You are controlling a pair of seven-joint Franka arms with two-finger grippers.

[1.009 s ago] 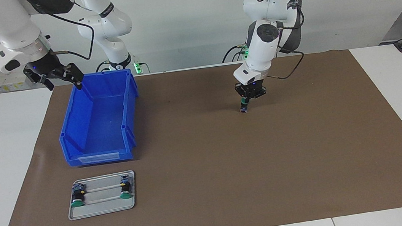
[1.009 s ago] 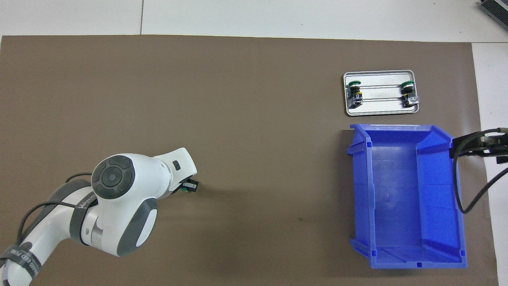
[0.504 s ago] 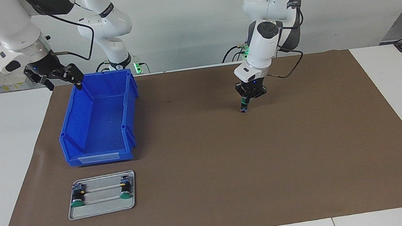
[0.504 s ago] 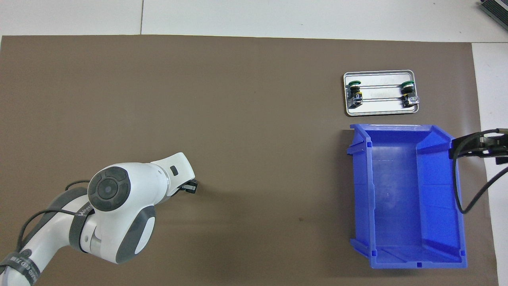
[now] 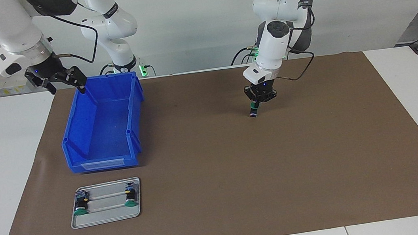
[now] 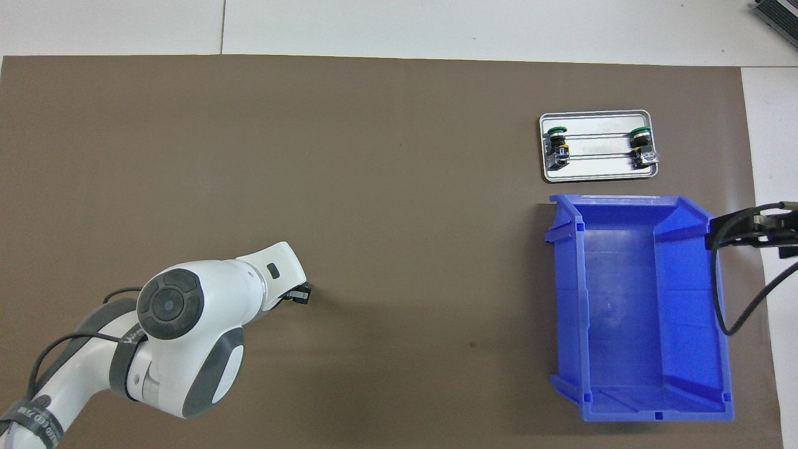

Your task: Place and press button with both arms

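My left gripper [image 5: 255, 105] points down over the brown mat, shut on a small button [image 5: 253, 113]. The button's green cap sits between the fingers and its dark body hangs down to the mat or just above it. From overhead, the white wrist hides most of the left gripper [image 6: 297, 293], and only a dark part of it shows. My right gripper [image 5: 60, 79] waits open in the air over the blue bin, holding nothing; in the overhead view the right gripper [image 6: 751, 227] shows at the bin's side.
The blue bin [image 5: 103, 163] [image 6: 566, 299] stands toward the right arm's end of the table. Farther from the robots than the bin lies a metal tray [image 5: 106, 219] [image 6: 598, 177] with two more green-capped buttons [image 5: 80, 207] [image 5: 130, 198] on it.
The left arm's wrist and upper links have shifted slightly, while its gripper and the button stay almost in place. The right arm has not moved.
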